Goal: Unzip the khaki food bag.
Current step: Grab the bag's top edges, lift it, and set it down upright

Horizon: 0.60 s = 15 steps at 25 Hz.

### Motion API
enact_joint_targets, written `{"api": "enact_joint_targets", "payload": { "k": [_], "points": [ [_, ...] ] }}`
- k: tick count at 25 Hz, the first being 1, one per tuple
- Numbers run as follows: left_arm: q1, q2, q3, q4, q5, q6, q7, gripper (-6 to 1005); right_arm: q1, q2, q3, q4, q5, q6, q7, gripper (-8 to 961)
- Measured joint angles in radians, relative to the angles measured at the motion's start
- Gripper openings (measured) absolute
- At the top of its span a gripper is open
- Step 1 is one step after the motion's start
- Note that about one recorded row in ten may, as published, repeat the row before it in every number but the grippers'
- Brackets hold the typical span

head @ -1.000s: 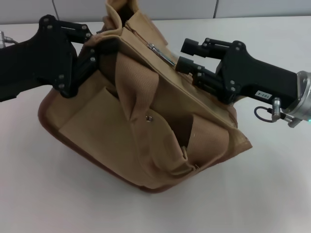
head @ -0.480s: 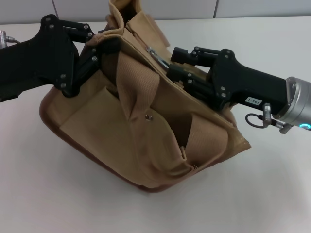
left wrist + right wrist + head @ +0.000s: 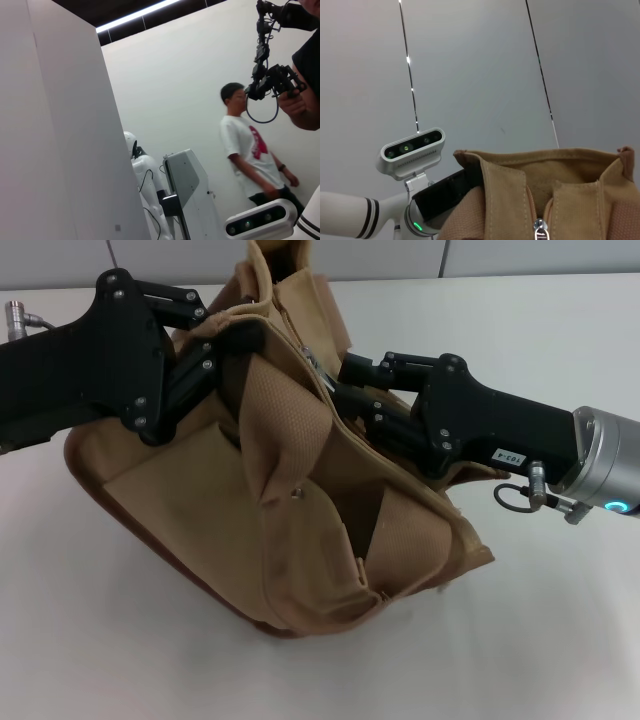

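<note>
Khaki food bag sits on the white worktop, slumped and tilted, its brown base trim toward the robot's left and its zippered top edge running along the upper side. Front pocket with its metal snap faces the head camera; one webbing handle is draped down across the pocket. Left gripper is at the bag's upper left corner, fingers closed on a fold of the top fabric just beside the zipper line. Right gripper reaches in from the bag's right side and lies against the zippered top edge, fingertips at the silver zipper pull; the fingers are part open, not closed on the pull, though the view of them is partly hidden by the fabric lip. The cloth flap above the zipper stands up behind both grippers. In the right wrist view, the bag's top end shows close up, with the zipper pull hanging at the end of the closed zipper track and the left gripper's black body pressed against the bag's corner. Left wrist view points away from the bag: white wall, a white partition, a person in a white T-shirt, and a white machine beside another white robot.
</note>
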Motion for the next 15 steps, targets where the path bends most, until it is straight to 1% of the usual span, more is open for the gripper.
{"api": "enact_joint_targets", "payload": {
  "k": [6, 11, 15],
  "points": [
    [-0.007, -0.001, 0.011, -0.002, -0.001, -0.001, 0.006, 46, 0.01, 0.0, -0.011, 0.014, -0.001, 0.001, 0.001, 348],
    [-0.011, -0.001, 0.024, -0.005, -0.003, -0.006, 0.01, 46, 0.016, 0.0, -0.026, 0.017, -0.001, 0.003, 0.001, 209],
    [-0.015, -0.001, 0.024, -0.006, -0.004, -0.007, 0.01, 46, 0.019, 0.0, -0.026, 0.018, 0.001, 0.003, 0.002, 207]
  ]
}}
